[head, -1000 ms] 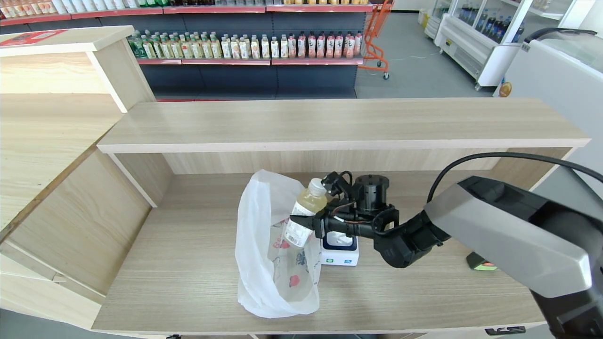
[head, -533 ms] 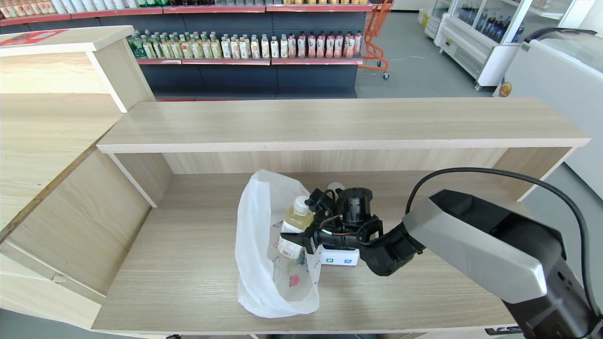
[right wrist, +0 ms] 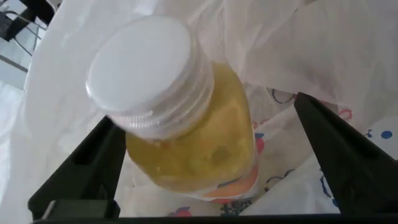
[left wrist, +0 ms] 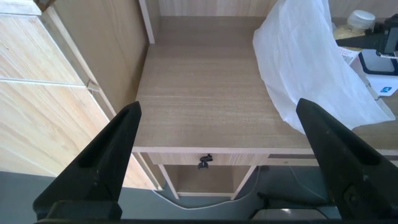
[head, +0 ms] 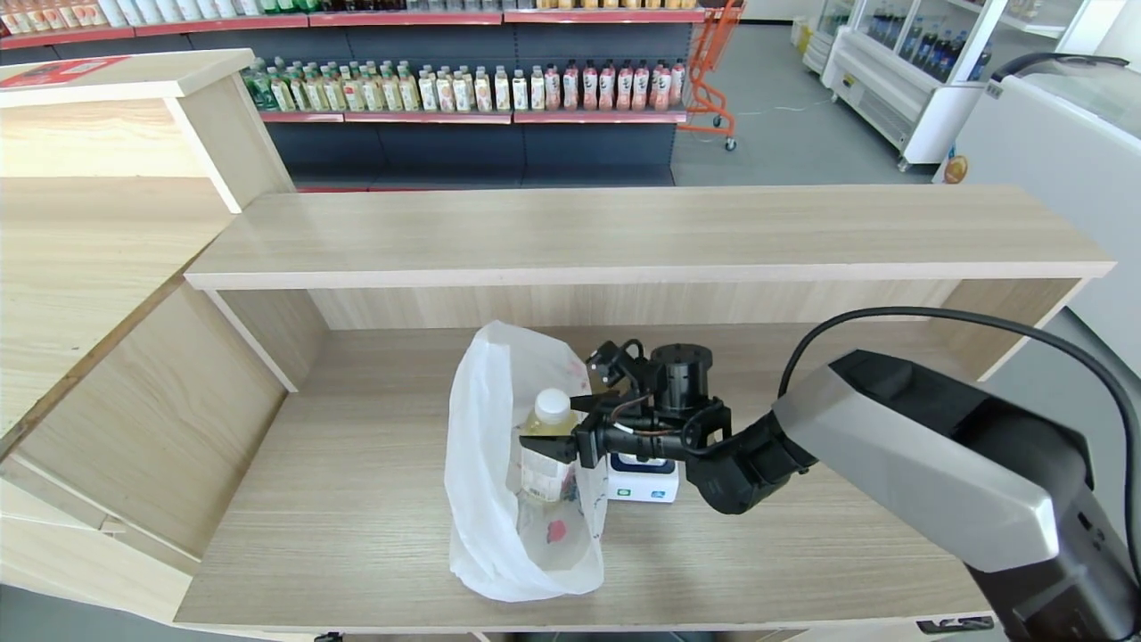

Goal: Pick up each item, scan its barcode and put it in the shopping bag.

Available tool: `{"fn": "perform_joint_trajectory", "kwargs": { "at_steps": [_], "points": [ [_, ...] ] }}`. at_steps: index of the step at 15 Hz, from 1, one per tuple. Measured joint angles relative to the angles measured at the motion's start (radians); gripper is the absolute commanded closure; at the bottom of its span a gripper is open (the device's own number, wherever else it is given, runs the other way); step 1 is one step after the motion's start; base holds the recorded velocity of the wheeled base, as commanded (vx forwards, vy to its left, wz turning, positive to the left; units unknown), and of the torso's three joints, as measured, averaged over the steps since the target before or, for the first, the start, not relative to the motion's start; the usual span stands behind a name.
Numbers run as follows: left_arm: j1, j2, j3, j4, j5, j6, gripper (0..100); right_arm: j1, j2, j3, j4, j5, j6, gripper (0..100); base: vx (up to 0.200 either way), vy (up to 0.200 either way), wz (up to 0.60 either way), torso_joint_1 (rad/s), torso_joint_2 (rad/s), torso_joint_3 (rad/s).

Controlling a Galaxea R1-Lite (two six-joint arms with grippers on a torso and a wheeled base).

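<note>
Having lowered the white-capped plastic bottle of yellow drink [head: 539, 477] into the white plastic shopping bag [head: 486, 517], the right claw [head: 557, 430] now gapes wide, so this item looks bagged.

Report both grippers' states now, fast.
Left gripper: open, holding nothing.
Right gripper: open, straddling the bottle that stands inside the shopping bag, not clamped on it.

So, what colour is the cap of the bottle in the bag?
White. The cap shows best in the right wrist view.
</note>
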Motion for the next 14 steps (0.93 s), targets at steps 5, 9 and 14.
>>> {"fn": "perform_joint_trajectory", "kwargs": {
  "at_steps": [5, 9, 14],
  "points": [
    [0.0, 0.0, 0.0, 0.0, 0.0, 0.0, 0, -0.045, -0.113, 0.085, -0.002, -0.001, 0.204, 0, 0.0, 0.0, 0.0, 0.0, 0.0, 0.0],
    [0.0, 0.0, 0.0, 0.0, 0.0, 0.0, 0, -0.117, -0.207, 0.221, 0.0, -0.001, 0.209, 0, 0.0, 0.0, 0.0, 0.0, 0.0, 0.0],
    [0.0, 0.0, 0.0, 0.0, 0.0, 0.0, 0, -0.082, -0.267, 0.279, -0.029, -0.001, 0.262, 0, 0.0, 0.0, 0.0, 0.0, 0.0, 0.0]
  ]
}}
